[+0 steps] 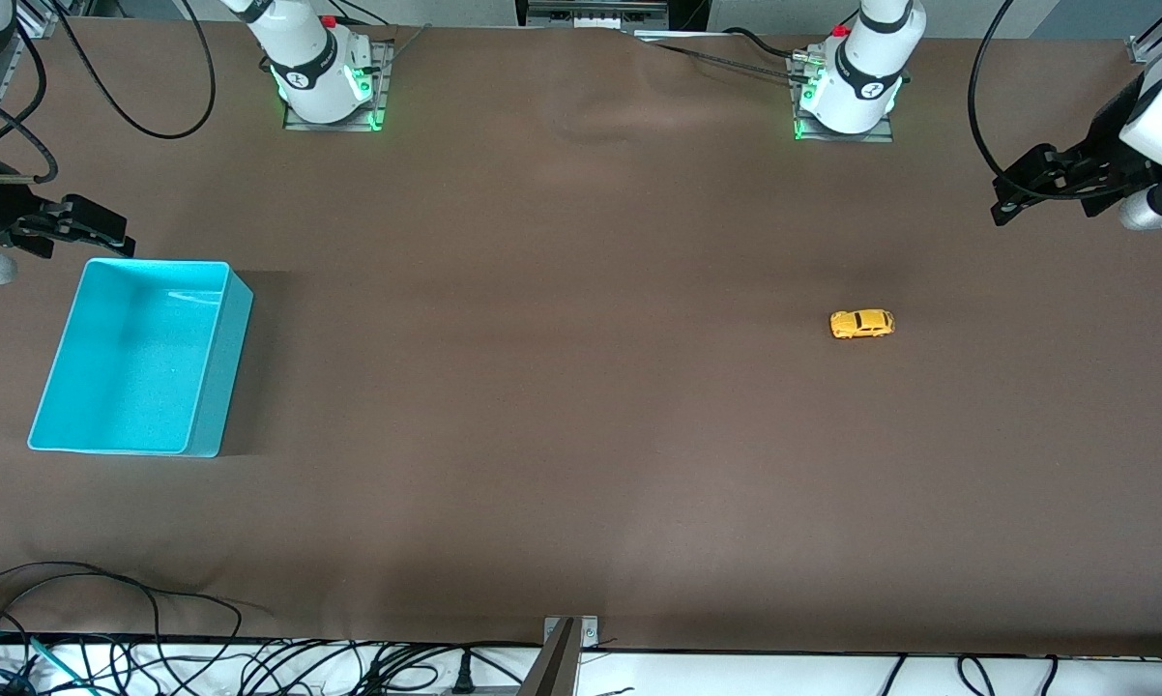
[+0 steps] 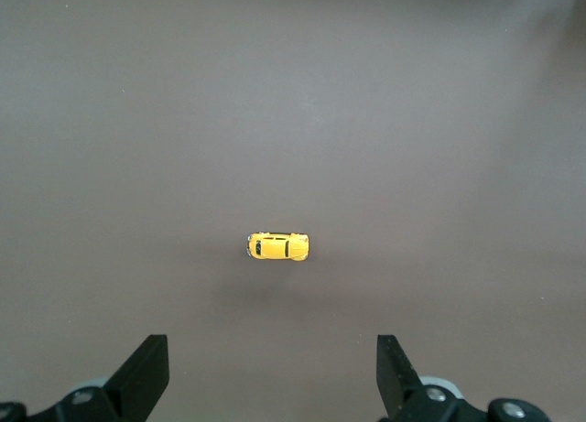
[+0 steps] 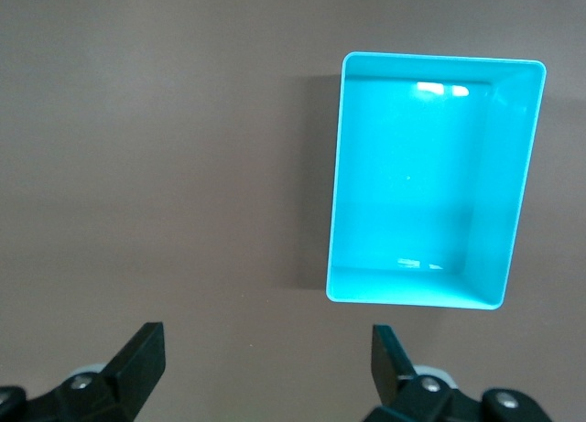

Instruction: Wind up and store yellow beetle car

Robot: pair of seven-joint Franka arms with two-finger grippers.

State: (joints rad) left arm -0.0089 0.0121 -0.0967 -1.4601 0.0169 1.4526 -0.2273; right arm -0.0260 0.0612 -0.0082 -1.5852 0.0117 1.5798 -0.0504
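The yellow beetle car (image 1: pixel 862 324) is a tiny rounded toy with dark windows, resting on the brown table toward the left arm's end. It also shows in the left wrist view as the car (image 2: pixel 278 246), lying apart from the fingers. My left gripper (image 1: pixel 1011 193) hangs open in the air at that end of the table, with nothing between its fingers (image 2: pixel 273 367). A turquoise bin (image 1: pixel 221 377) stands empty toward the right arm's end. My right gripper (image 1: pixel 107 230) hovers open by the bin's rim farthest from the front camera. The right wrist view shows the bin (image 3: pixel 430 179) and the empty right gripper (image 3: pixel 268 358).
Brown table surface spreads between car and bin. Both arm bases (image 1: pixel 330 82) (image 1: pixel 847 92) stand along the edge farthest from the front camera. Loose cables (image 1: pixel 107 619) and a metal bracket (image 1: pixel 566 638) lie along the nearest edge.
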